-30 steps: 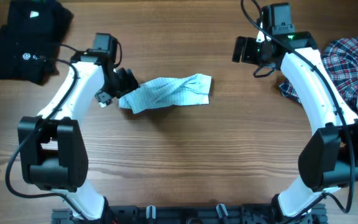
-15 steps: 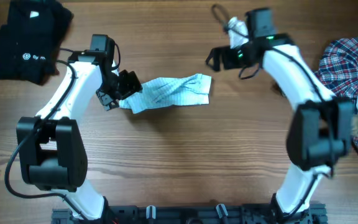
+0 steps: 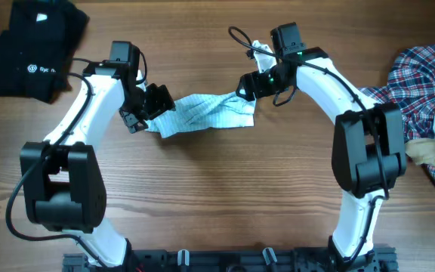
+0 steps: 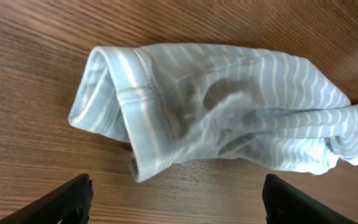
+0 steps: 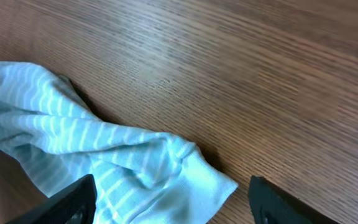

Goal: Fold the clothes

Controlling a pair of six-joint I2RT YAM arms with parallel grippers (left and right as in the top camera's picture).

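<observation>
Bright, even light falls from above, and the wooden table (image 3: 217,204) carries only faint, soft-edged shadows. Up close, a pale sheen washes the wood near the top of the right wrist view, and a grey shadow patch lies across the pale-blue striped garment (image 4: 260,106). The overhead view is soft in detail — the close-ups crisp.

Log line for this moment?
left gripper: open, beside crumpled pale-blue striped garment | right gripper: open, over its opposite end | fold: not started
</observation>
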